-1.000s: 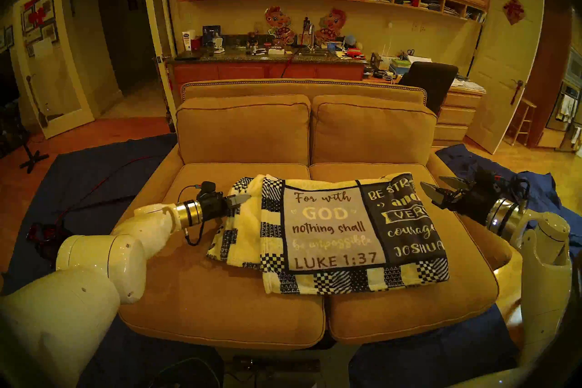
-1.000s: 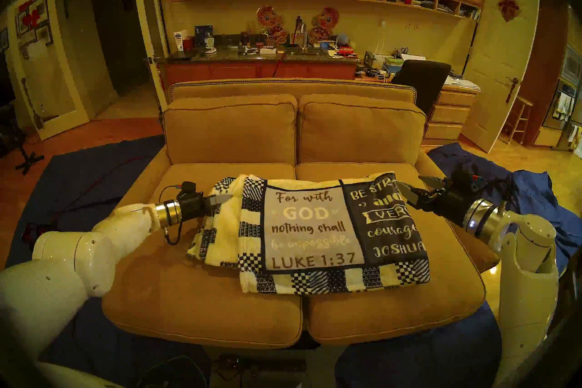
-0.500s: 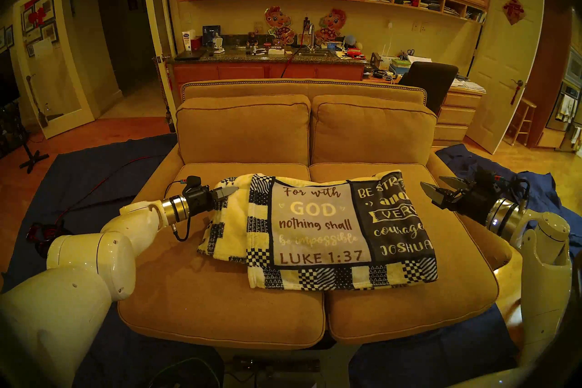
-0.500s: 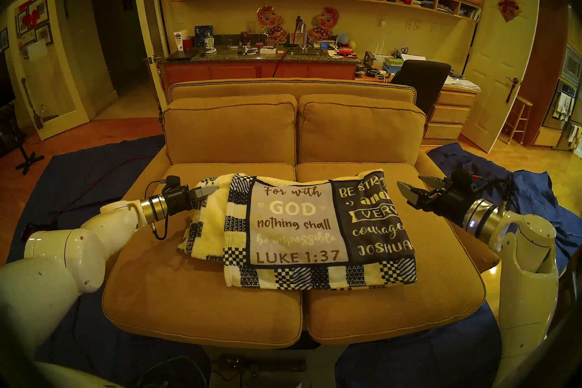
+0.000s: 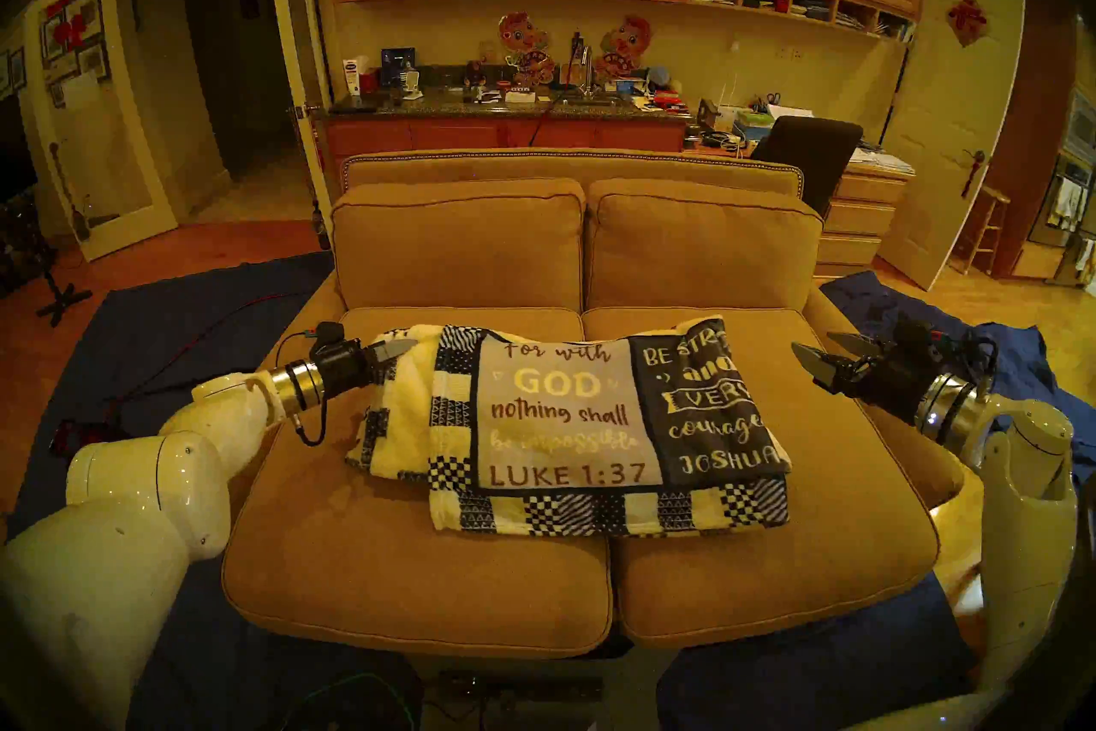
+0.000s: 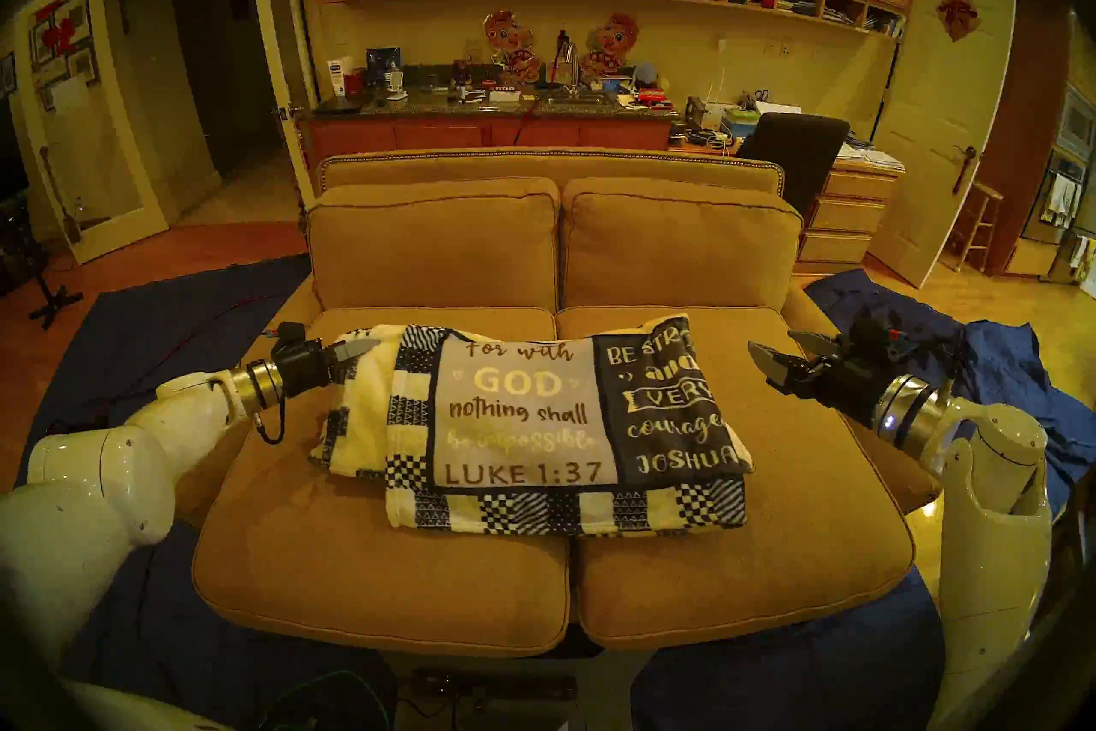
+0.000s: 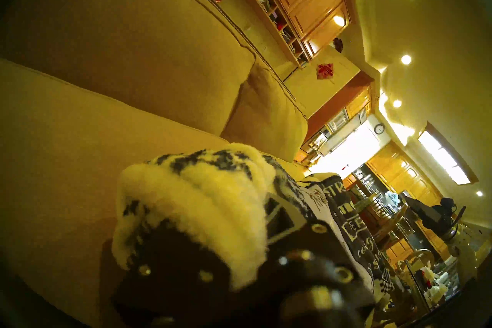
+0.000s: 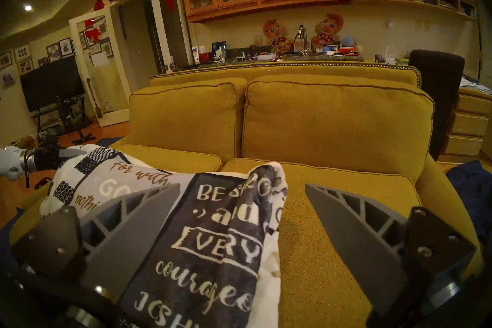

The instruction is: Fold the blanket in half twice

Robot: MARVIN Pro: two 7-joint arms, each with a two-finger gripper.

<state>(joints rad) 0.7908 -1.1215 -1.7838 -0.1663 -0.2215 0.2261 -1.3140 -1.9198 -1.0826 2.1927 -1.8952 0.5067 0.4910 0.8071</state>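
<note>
Your blanket (image 5: 569,415) lies folded across the two seat cushions of the tan sofa (image 5: 415,581), printed side up, with the grey "For with GOD" panel facing you and the navy "JOSHUA" panel on its right. The checkered and triangle border runs along the near edge, and a plain cream layer shows at the left end. There your left gripper (image 5: 398,350) has its jaws pressed together on that far left corner, and the wrist view shows fluffy cream pile bunched between the dark fingers (image 7: 170,261). The corner sits a little raised off the cushion while the rest of the fabric rests flat. Over on the other side, your right gripper (image 5: 821,353) hangs in the air off the blanket's right end, jaws spread wide and holding nothing. Its own camera shows the two grey ribbed fingers (image 8: 138,215) well apart, the navy panel below the left one and bare cushion under the right. Dark blue cloths (image 5: 972,350) lie on the floor either side of the sofa.
</note>
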